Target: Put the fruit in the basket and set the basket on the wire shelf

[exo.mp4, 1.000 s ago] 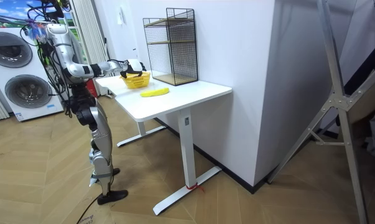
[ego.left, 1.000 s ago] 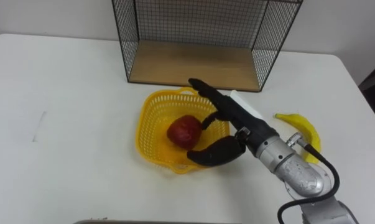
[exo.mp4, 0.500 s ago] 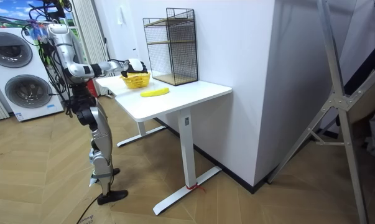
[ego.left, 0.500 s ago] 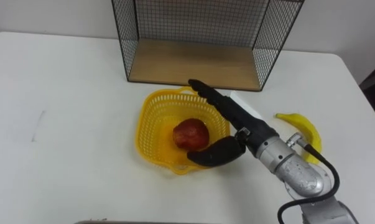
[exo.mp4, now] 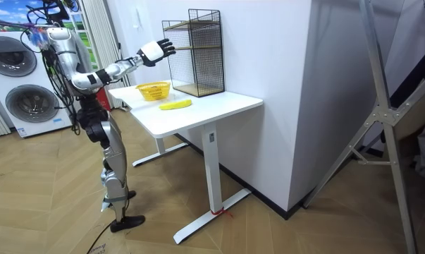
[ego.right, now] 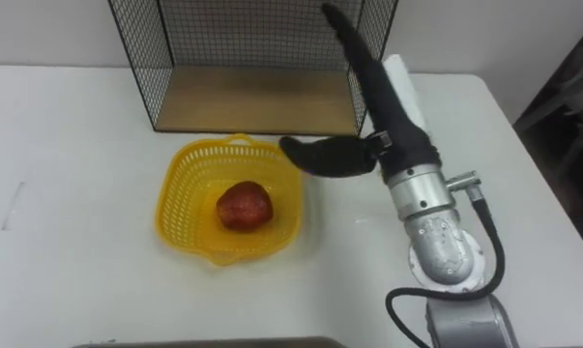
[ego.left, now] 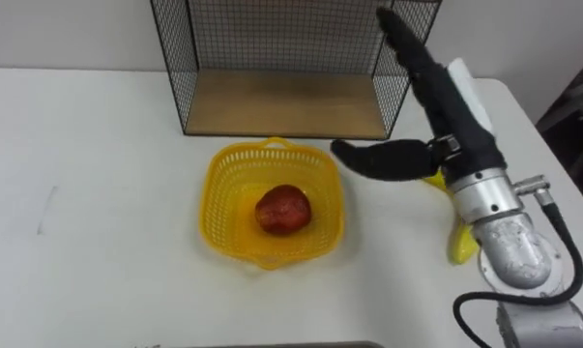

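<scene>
White tabletop [ego.left: 98, 222] spreads before the robot. Its right hand [ego.left: 446, 116] hangs above the table's right side, fingers straight and thumb spread, holding nothing. Just below the wrist lies a curved yellow banana [ego.left: 462, 242], partly hidden by the forearm. It looks light, soft-skinned and easily bruised, so a gentle wrap around its thick middle seems best. Further left sits a yellow plastic lattice basket [ego.left: 212, 208] with a round red apple [ego.left: 282, 210] inside. The basket is probably light and flexible, so its rim wants a firm hold. Behind stands a black wire shelf with a wooden floor [ego.left: 281, 101].
</scene>
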Available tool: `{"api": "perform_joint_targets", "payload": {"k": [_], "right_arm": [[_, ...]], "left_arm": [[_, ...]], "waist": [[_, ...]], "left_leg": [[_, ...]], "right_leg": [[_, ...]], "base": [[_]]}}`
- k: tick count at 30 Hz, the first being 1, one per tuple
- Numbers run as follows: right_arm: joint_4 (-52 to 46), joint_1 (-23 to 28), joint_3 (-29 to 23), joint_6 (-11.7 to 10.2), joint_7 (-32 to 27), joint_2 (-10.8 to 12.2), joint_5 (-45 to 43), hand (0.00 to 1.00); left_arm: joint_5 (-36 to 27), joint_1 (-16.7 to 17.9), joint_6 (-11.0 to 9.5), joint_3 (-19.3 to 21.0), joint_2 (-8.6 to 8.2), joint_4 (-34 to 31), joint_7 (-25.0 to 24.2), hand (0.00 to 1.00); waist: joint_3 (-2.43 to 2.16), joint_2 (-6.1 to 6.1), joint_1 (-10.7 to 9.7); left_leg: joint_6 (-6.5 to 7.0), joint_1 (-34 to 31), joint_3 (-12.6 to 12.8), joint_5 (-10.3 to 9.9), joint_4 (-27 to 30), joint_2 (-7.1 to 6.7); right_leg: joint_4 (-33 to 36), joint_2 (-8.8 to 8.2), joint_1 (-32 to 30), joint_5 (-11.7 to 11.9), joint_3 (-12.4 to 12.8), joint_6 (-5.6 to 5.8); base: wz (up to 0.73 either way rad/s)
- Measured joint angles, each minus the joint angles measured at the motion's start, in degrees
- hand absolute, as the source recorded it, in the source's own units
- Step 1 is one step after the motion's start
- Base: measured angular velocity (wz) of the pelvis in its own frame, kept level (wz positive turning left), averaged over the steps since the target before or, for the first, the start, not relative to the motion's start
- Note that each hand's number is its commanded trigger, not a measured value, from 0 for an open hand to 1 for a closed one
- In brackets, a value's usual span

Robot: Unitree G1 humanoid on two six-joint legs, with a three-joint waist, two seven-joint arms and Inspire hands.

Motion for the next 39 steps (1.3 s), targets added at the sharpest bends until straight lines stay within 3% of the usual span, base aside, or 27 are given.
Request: {"api": "perform_joint_targets", "payload": {"k": [5, 9, 14, 22, 29, 32, 35, 39], "right_arm": [[2.96, 0.28, -3.67, -0.43, -6.91, -1.5, -0.63, 0.0], [10.6, 1.01, -4.12, -0.47, -10.05, -1.94, -0.33, 0.0], [17.04, 1.66, -4.5, 0.78, -10.74, -2.44, -0.42, 0.0], [26.86, 1.65, -7.13, 3.1, -10.72, -2.48, 2.04, 0.0], [29.0, 1.49, -7.82, 3.25, -10.29, -2.48, 2.7, 0.0], [31.2, 1.45, -7.8, 3.59, -8.88, -2.47, 2.8, 0.0], [34.57, 1.31, -7.81, 5.31, -6.7, -2.47, 2.4, 0.0], [39.91, -1.36, -8.4, 5.59, -3.89, -2.73, 3.45, 0.0]], "left_arm": [[0.67, 1.74, 0.49, 2.16, 0.11, 0.01, 0.35, 0.0], [0.68, 1.88, 2.14, 2.3, 0.09, -0.01, 0.63, 0.0], [1.93, 2.37, 4.04, 3.41, 0.07, -1.43, -0.33, 0.0], [2.3, 3.22, 5.77, 3.42, 0.03, -2.64, -0.44, 0.0], [2.31, 3.1, 6.6, 3.42, 0.01, -3.46, -0.08, 0.0], [2.31, 3.09, 7.35, 3.42, 0.02, -3.45, 0.14, 0.0], [2.32, 3.12, 8.56, 3.65, 0.01, -3.34, -0.03, 0.0], [2.31, 3.17, 10.01, 5.05, 0.1, -3.32, -1.54, 0.0]], "waist": [[-0.49, -0.95, -0.89], [-0.46, -1.65, -1.27], [-0.32, -1.47, -1.76], [-0.28, -1.44, -1.89], [-0.12, -1.44, -1.83], [-0.07, -1.39, -1.86], [-0.06, -1.4, -1.86], [-0.12, -1.5, -1.84]], "left_leg": [[0.01, 0.12, 0.04, 0.02, 0.1, -0.02], [0.01, 0.5, 0.03, 0.01, 0.11, -0.02], [0.04, 0.46, 0.1, -0.03, 0.0, -0.02], [0.05, 0.86, 0.12, -0.02, 0.07, -0.06], [0.05, 0.87, 0.11, -0.02, 0.07, -0.09], [0.05, 0.92, -0.07, -0.02, 0.07, -0.09], [0.05, 0.81, -0.35, -0.02, 0.08, -0.12], [0.05, 0.82, -0.5, -0.02, 0.18, -0.15]], "right_leg": [[-0.18, 0.03, 0.15, 0.0, 0.17, 0.0], [-0.19, 0.0, 0.38, 0.0, 0.2, 0.0], [-0.17, -0.02, 0.31, -0.01, 0.33, 0.02], [-0.28, 0.0, 0.53, -0.02, 0.48, 0.04], [-0.42, -0.02, 0.5, -0.05, 0.61, 0.09], [-0.52, -0.03, 1.03, -0.08, 0.37, 0.12], [-0.49, -0.06, 1.02, -0.11, 0.19, 0.15], [-0.49, -0.09, 1.06, -0.13, 0.06, 0.15]], "base": [[0.0], [0.0], [0.0], [0.0], [0.0], [0.04], [0.04], [0.0]]}}
